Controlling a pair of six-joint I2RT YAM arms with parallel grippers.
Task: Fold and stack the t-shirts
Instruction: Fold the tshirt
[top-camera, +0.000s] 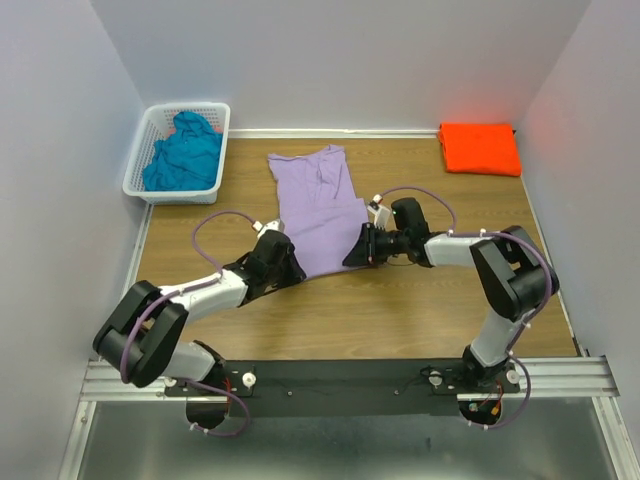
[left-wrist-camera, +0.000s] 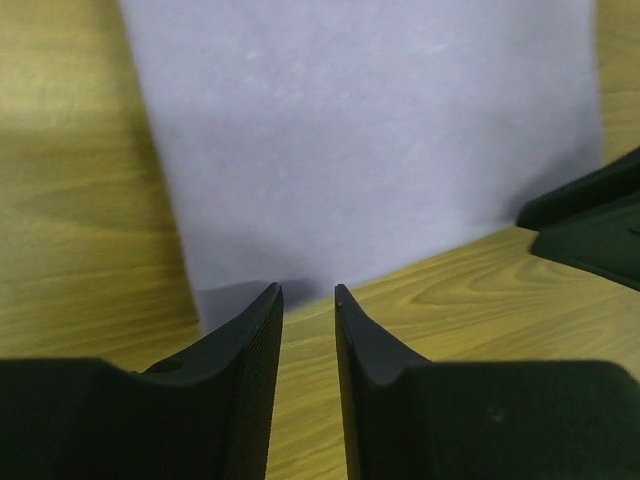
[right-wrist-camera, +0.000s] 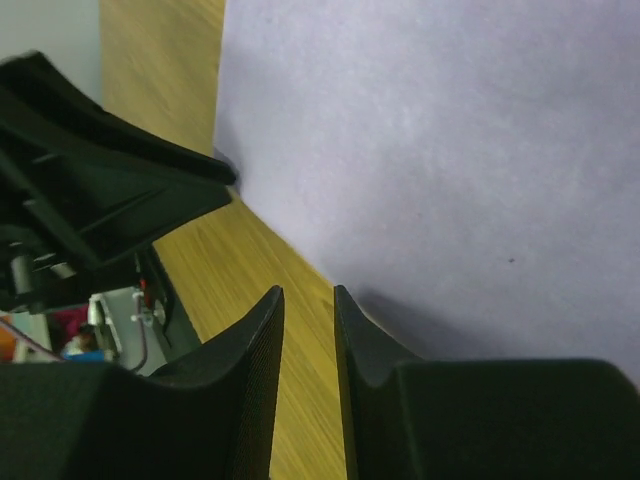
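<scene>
A lavender t-shirt (top-camera: 320, 205) lies flat on the table in a long narrow strip, its near hem towards the arms. My left gripper (top-camera: 290, 262) sits low at the hem's left corner and my right gripper (top-camera: 352, 250) at its right corner. In the left wrist view the jaws (left-wrist-camera: 308, 292) stand slightly apart over bare wood, tips at the edge of the lavender cloth (left-wrist-camera: 370, 140). The right wrist view shows the same: my gripper (right-wrist-camera: 308, 292) has a narrow gap, wood between the fingers, with the cloth (right-wrist-camera: 440, 150) just past them. An orange t-shirt (top-camera: 480, 148) lies folded at the back right. A teal t-shirt (top-camera: 183, 152) is crumpled in the basket.
The white lattice basket (top-camera: 140, 160) stands at the back left corner of the wooden table (top-camera: 420, 310). Grey walls close in the left, back and right sides. Each wrist view catches the other gripper at its edge: the right gripper (left-wrist-camera: 590, 225) and the left gripper (right-wrist-camera: 90, 180).
</scene>
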